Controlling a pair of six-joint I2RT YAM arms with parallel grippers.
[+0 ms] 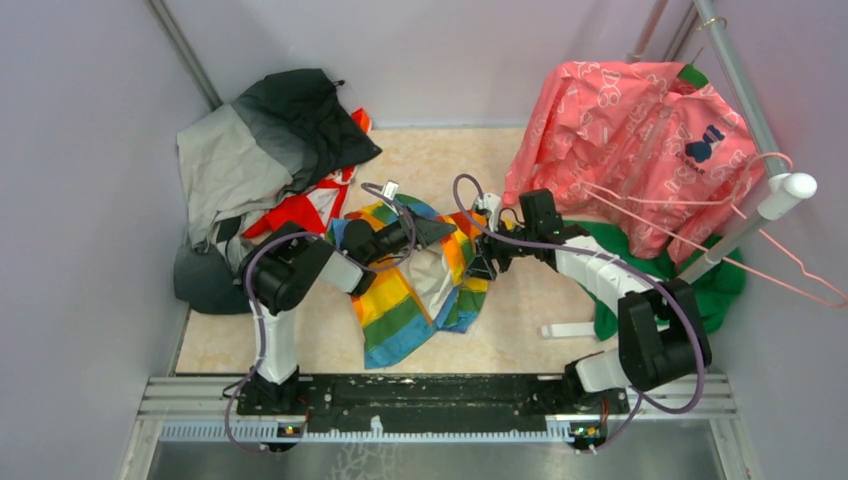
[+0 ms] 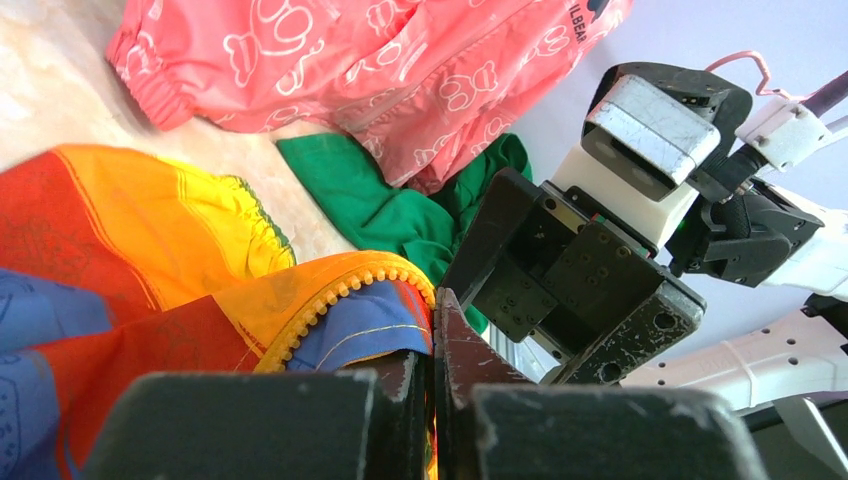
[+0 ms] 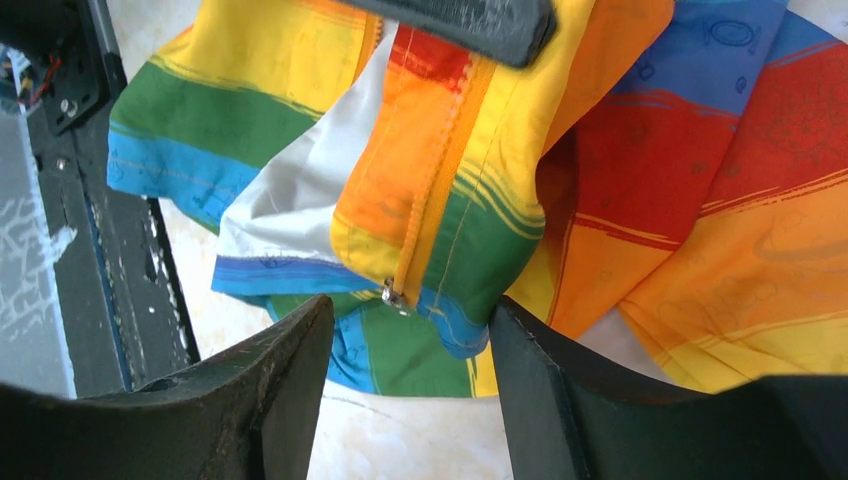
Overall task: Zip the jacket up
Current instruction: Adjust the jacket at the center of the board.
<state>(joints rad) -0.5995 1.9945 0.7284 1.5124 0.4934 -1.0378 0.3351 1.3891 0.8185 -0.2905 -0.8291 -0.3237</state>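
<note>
The jacket (image 1: 405, 300) lies crumpled in the middle of the pale surface (image 1: 520, 330) in the top view. Its rainbow stripes fan toward the lower centre, and a patch of pale lining (image 1: 432, 272) shows where the front falls open. The left fingers (image 2: 470, 370) reach in from the left of that view and are clenched on the jacket's upper front edge. In the left wrist view the two dark pads meet with a fold of orange and blue cloth pinched between them, and a run of the orange zipper (image 2: 330, 300) teeth curves over just above the pinch. The right fingers (image 3: 290, 390) are spread apart and grasp nothing. In the right wrist view they stand at the bottom of the frame on either side of the zipper's lower end. There the small metal slider (image 3: 393, 296) sits on the blue stripe, just above the gap between them. Whether either tip touches the cloth is hard to tell from this angle. From the slider the orange tape runs up toward the top of the frame, where one dark left finger crosses it. A pink patterned garment (image 1: 620, 130) hangs at the upper right of the top view, with green cloth (image 1: 725, 285) below it. A grey-and-black jacket (image 1: 270, 140) is heaped at the upper left.
</note>
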